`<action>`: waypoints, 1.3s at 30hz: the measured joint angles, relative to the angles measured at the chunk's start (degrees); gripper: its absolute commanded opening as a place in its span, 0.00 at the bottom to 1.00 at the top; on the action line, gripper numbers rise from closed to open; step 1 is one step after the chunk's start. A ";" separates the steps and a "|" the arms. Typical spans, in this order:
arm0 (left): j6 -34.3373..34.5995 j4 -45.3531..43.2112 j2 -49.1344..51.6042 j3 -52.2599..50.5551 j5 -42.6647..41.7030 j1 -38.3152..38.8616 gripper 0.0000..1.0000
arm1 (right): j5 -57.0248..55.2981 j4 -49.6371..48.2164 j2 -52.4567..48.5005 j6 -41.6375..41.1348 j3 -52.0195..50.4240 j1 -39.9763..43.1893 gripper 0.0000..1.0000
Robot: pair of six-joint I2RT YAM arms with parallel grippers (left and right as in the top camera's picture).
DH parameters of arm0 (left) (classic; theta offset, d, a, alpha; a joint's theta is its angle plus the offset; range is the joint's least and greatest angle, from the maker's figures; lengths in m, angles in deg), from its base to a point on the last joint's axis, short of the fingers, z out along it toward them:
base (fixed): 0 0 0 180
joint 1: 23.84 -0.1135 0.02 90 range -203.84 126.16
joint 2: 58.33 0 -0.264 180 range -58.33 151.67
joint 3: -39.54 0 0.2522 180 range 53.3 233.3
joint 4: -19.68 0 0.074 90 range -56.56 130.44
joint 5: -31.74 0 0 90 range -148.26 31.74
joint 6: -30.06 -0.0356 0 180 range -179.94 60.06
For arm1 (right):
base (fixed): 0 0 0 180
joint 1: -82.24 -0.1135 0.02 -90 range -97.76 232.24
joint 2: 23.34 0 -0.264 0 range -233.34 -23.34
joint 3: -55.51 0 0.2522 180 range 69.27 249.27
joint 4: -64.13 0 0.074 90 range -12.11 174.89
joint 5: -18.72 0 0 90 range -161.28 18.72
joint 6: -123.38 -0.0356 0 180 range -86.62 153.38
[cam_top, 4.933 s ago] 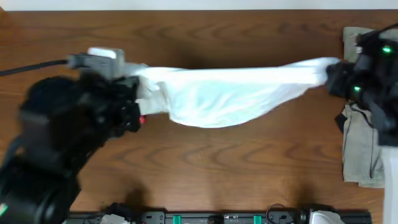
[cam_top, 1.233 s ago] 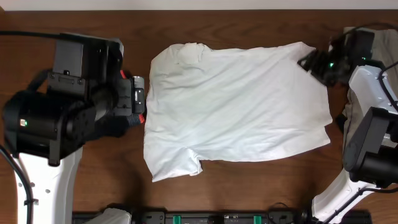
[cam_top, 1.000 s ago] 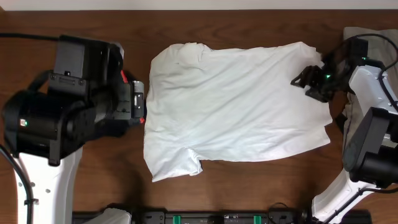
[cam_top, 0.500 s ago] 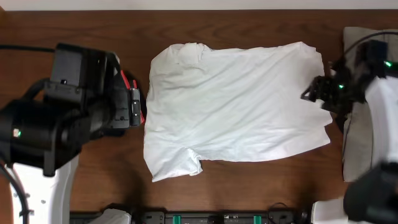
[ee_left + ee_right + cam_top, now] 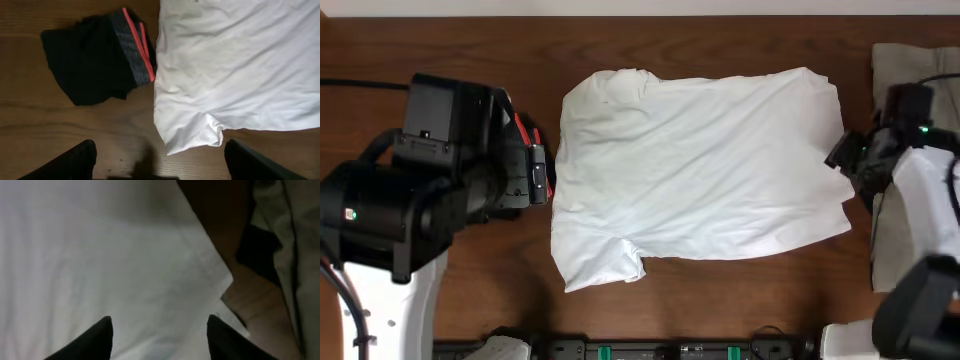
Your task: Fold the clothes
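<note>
large white soft T-shirt (image 5: 700, 170): spread flat, centre of brown wooden table (image 5: 720, 300) | beige-grey cloth garment (image 5: 900, 70): right edge | right gripper (image 5: 840, 157): beside shirt's right edge

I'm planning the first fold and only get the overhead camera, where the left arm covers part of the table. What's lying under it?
Observer: A pair of black shorts with a grey-red waistband, right beside the white T-shirt.
Operator: Is anything held on that side?
Observer: No, the left gripper is open and empty, above the table near the T-shirt's corner.
Operator: And on the right?
Observer: The right gripper is open too, over the T-shirt's opposite edge, holding nothing.
</note>
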 measured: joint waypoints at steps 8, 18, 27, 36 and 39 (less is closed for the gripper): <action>0.17 -0.04 0.00 -0.02 -0.02 0.00 0.84 | -2.62 -11.28 -9.42 -1.31 -0.24 2.93 0.59; 0.17 -0.11 0.02 -0.02 -0.02 0.00 0.84 | -1.44 -15.43 -16.09 -1.46 -0.13 3.28 0.20; 0.17 -0.15 0.02 -0.02 -0.04 0.00 0.84 | 9.46 -28.89 -16.87 -2.40 -0.20 3.32 0.01; 1.25 -1.31 0.04 -0.04 -0.17 0.00 0.84 | 14.58 -37.64 -16.83 -5.40 -0.13 3.28 0.59; 1.46 -1.33 0.04 -0.04 -0.17 0.00 0.84 | 14.60 -33.92 -16.83 -4.46 -0.04 3.41 0.61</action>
